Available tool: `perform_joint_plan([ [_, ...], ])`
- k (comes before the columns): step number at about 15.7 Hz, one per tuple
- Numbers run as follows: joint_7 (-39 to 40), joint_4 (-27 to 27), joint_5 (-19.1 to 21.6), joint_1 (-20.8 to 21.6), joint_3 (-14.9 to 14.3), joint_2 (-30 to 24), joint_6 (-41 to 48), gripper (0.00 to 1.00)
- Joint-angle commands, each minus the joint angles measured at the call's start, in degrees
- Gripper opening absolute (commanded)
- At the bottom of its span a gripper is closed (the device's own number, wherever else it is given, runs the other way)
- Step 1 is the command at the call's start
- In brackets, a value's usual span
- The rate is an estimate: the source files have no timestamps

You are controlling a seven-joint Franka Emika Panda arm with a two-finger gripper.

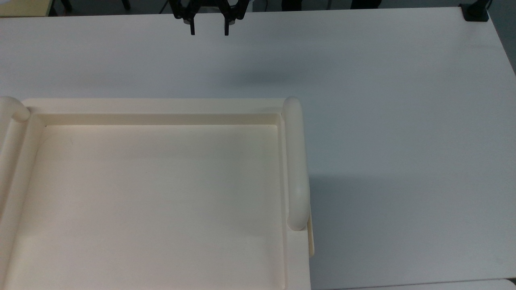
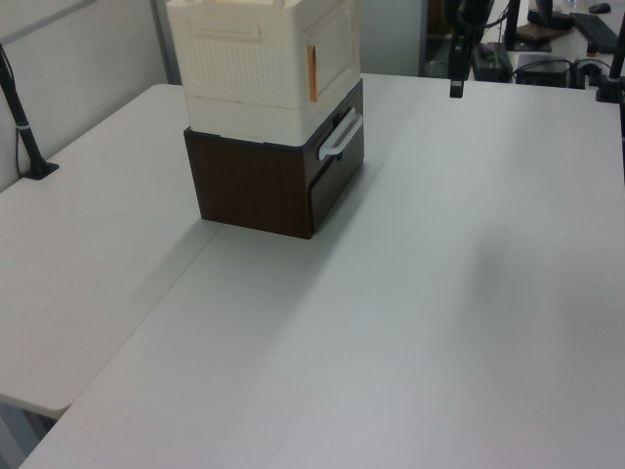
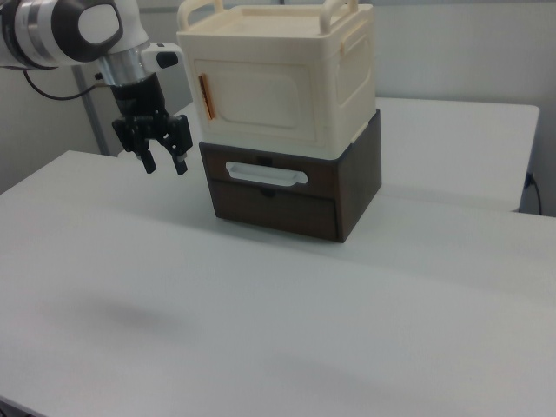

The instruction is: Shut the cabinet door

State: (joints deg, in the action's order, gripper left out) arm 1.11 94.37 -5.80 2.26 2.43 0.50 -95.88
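The cream cabinet (image 3: 347, 78) stands on a dark brown drawer unit (image 3: 356, 195); its tray-like top (image 1: 153, 193) takes up the top view's lower left. The cabinet door (image 3: 261, 100), a flat panel with an orange mark along its edge at the right view's left, lies flush with the cabinet front. In the left view the cabinet door (image 2: 334, 44) is the face with the orange strip. My gripper (image 3: 163, 162) hangs open and holds nothing, above the table and apart from the cabinet, on the right view's left. My gripper (image 1: 209, 31) sits at the top view's upper edge; my gripper (image 2: 456, 86) hangs at the left view's upper right.
The brown unit has a drawer with a white handle (image 3: 265, 174) below the door. Thick rounded rails (image 1: 296, 161) run along the cabinet top. The white table (image 1: 403, 121) spreads wide around the stack. A black clamp (image 1: 475, 12) sits at a table corner.
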Motion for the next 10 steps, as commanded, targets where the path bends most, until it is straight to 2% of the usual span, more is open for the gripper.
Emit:
perform_joint_plan([
  [1,0.65,0.47,0.26,-1.02,-0.67,-0.58,0.25,1.00],
  [10,0.56,0.11,0.26,-1.29,-0.76,-0.93,0.60,1.00],
])
